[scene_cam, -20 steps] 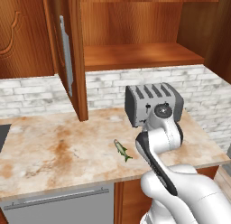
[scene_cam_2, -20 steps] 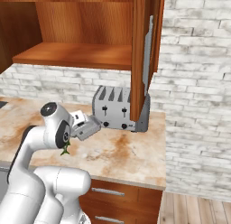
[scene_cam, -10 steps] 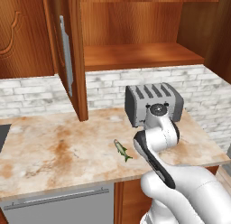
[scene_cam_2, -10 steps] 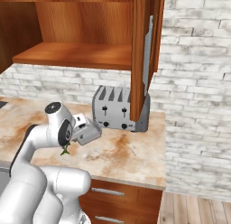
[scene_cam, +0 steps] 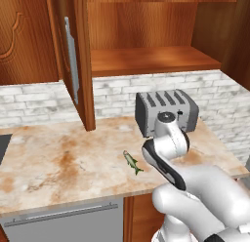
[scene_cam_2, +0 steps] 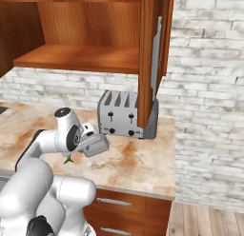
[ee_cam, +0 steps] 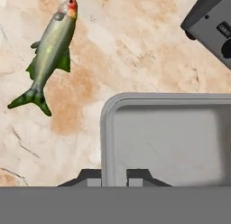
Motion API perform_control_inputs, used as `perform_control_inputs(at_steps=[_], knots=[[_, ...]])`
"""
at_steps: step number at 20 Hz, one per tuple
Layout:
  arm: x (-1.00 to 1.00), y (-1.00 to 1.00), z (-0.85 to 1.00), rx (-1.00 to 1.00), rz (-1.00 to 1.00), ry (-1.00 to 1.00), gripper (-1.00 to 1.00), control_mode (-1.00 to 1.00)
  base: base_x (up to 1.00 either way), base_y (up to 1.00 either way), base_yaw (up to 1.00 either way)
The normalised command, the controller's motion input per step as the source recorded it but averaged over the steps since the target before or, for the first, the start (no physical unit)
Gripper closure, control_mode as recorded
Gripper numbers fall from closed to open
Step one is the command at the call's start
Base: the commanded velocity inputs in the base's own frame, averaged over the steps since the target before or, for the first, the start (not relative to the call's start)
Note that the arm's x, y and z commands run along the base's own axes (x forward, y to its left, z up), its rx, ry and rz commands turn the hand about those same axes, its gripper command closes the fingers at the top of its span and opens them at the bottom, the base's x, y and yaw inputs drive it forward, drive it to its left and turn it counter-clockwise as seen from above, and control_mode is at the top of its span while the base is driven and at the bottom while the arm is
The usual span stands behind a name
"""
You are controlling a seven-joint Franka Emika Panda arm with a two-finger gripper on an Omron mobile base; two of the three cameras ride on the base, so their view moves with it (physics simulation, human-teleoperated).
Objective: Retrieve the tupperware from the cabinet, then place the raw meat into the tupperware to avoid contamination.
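Jaws clamped on the tupperware (ee_cam: 167, 137) rim, the gripper (ee_cam: 113, 175) must set it beside the raw meat (ee_cam: 48, 56) on the worktop (scene_cam: 58, 163).

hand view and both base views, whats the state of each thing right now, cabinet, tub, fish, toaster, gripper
cabinet: doors open, shelf bare
tupperware: out of the cabinet, lidless, empty, rim pinched by the gripper
gripper: shut on the tupperware rim
fish: lying flat on the counter, beside the tupperware, not in it
toaster: upright at the back of the counter, slots empty
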Motion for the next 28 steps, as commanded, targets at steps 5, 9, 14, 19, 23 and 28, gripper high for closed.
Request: perform_control_inputs(at_steps=[5, 9, 14, 19, 23, 28], knots=[[0.1, -0.07, -0.64, -0.01, 0.04, 0.01, 1.0, -1.0, 0.0, 0.0, 0.0], [0.07, -0.04, -0.67, 0.0, 0.05, 0.01, 1.0, -1.0, 0.0, 0.0, 0.0], [0.02, -0.06, -0.64, -0.01, 0.05, 0.0, 1.0, -1.0, 0.0, 0.0, 0.0], [0.0, -0.09, -0.54, -0.01, 0.05, 0.0, 1.0, -1.0, 0.0, 0.0, 0.0], [0.0, -0.09, -0.43, -0.01, 0.05, 0.0, 1.0, -1.0, 0.0, 0.0, 0.0], [0.0, -0.03, -0.45, -0.01, 0.05, 0.0, 1.0, -1.0, 0.0, 0.0, 0.0]])
